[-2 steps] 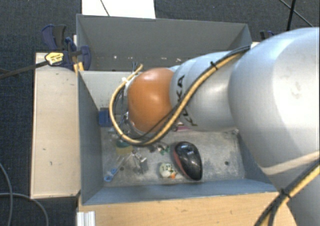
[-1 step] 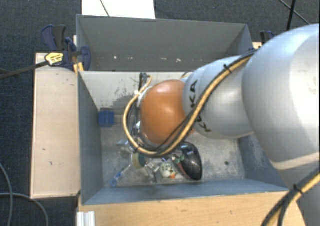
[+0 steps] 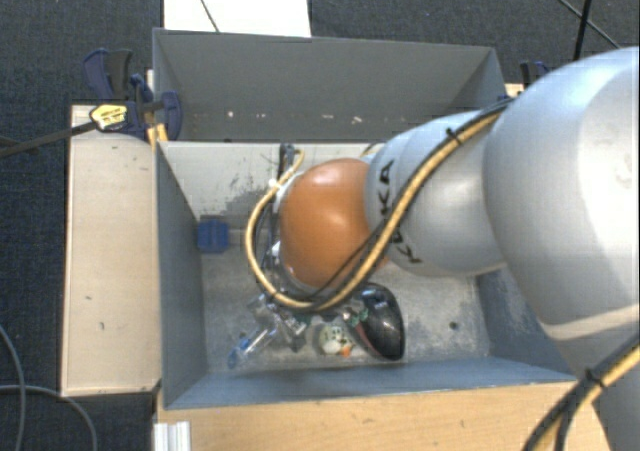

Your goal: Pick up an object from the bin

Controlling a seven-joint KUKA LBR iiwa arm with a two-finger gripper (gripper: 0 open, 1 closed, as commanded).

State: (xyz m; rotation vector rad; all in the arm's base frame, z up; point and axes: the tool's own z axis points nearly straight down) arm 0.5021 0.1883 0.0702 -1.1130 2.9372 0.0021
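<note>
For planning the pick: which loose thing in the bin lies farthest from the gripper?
The small blue block at the left, alone; the rest cluster beside the gripper.

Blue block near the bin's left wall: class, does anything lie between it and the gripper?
Nothing visible does. Only bare bin floor separates the blue block from the gripper, level with it around the middle of the bin.
</note>
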